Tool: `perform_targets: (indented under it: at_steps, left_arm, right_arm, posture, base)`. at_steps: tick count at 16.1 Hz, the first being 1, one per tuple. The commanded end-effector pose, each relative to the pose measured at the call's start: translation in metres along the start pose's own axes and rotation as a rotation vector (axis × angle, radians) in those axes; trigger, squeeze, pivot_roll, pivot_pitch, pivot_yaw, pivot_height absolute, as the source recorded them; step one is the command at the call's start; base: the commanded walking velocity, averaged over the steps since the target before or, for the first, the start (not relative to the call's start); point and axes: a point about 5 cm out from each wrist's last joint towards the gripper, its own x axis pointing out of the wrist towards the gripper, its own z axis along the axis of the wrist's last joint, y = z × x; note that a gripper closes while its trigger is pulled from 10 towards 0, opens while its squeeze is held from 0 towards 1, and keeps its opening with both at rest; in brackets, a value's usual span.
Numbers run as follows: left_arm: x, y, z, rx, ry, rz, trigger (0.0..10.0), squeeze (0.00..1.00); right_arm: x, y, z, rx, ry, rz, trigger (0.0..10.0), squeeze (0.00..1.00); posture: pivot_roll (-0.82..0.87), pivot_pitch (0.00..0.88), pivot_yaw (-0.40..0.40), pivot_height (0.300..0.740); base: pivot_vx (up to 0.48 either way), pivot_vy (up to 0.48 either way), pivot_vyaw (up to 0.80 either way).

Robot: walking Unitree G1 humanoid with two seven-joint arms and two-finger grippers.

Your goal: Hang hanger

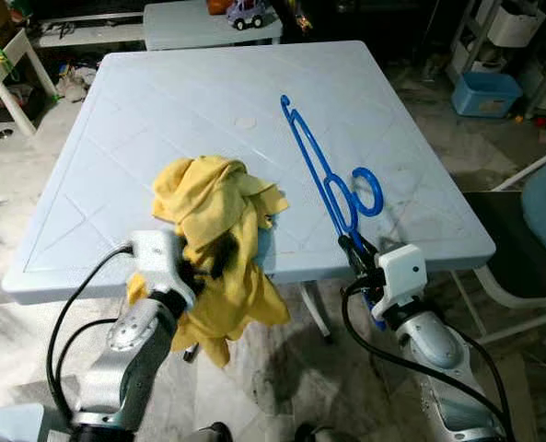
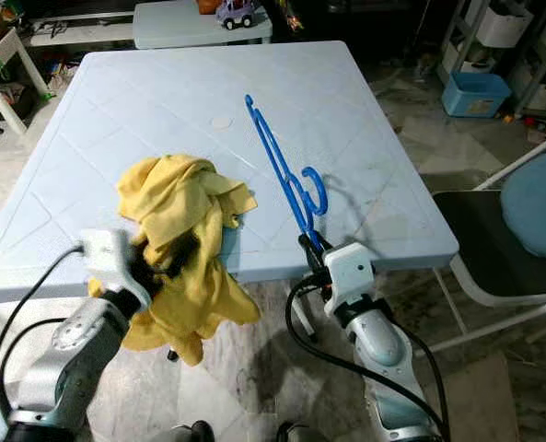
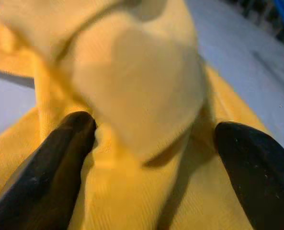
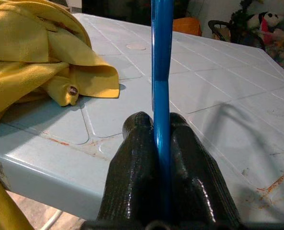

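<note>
You get even, bright light on the table (image 1: 190, 110); the left wrist view is blurred, the cloth (image 3: 146, 86) out of focus.

Pale blue tabletop (image 1: 180, 120), diamond grooves. Yellow cloth (image 1: 219, 207) bunched at 6-7 o'clock edge, draping over. Second table (image 1: 194, 23) at 12, w/ toy car (image 1: 246, 13). Blue bin (image 1: 485, 92) at 2. Chair (image 1: 530, 230) at 3-4.

Right gripper (image 1: 355, 247) clamps blue hanger (image 1: 320, 170) over table (image 1: 162, 110).

Bare table (image 1: 162, 120) beyond yellow cloth (image 1: 219, 207) and blue hanger (image 1: 314, 161).
</note>
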Motion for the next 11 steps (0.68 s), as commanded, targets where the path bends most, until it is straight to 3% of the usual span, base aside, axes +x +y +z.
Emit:
perform_targets:
  at_steps: [1, 2, 3, 9, 11]
  left_arm:
    - [-0.004, 0.000, -0.031, 0.024, 0.188, 0.003, 5.2, 0.00]
    - [-0.005, 0.002, -0.033, 0.033, 0.201, 0.022, 1.5, 0.00]
    - [-0.004, 0.005, -0.033, 0.041, 0.199, 0.027, 0.0, 0.00]
    - [0.010, 0.020, -0.028, 0.120, 0.216, 0.094, 0.0, 0.00]
    - [0.024, 0.032, -0.022, 0.141, 0.190, 0.141, 0.0, 0.00]
  right_arm:
    - [-0.005, 0.007, -0.022, 0.018, 0.115, 0.018, 10.0, 0.00]
    - [-0.005, 0.007, -0.021, 0.014, 0.114, 0.019, 10.0, 0.00]
    - [-0.006, 0.007, -0.022, 0.013, 0.114, 0.017, 10.0, 0.00]
    - [-0.008, 0.009, -0.022, 0.010, 0.118, 0.010, 10.0, 0.00]
    - [-0.009, 0.009, -0.023, 0.010, 0.120, 0.006, 10.0, 0.00]
  posture:
    - [-0.02, 0.138, 0.017, 0.740]
    - [-0.02, 0.137, 0.019, 0.740]
    - [-0.02, 0.136, 0.021, 0.740]
    - [-0.04, 0.145, 0.024, 0.740]
    - [-0.04, 0.144, 0.024, 0.740]
  base:
    - [0.000, 0.000, 0.00]
    - [0.000, 0.000, 0.00]
    - [0.000, 0.000, 0.00]
    - [0.000, 0.000, 0.00]
    - [0.000, 0.000, 0.00]
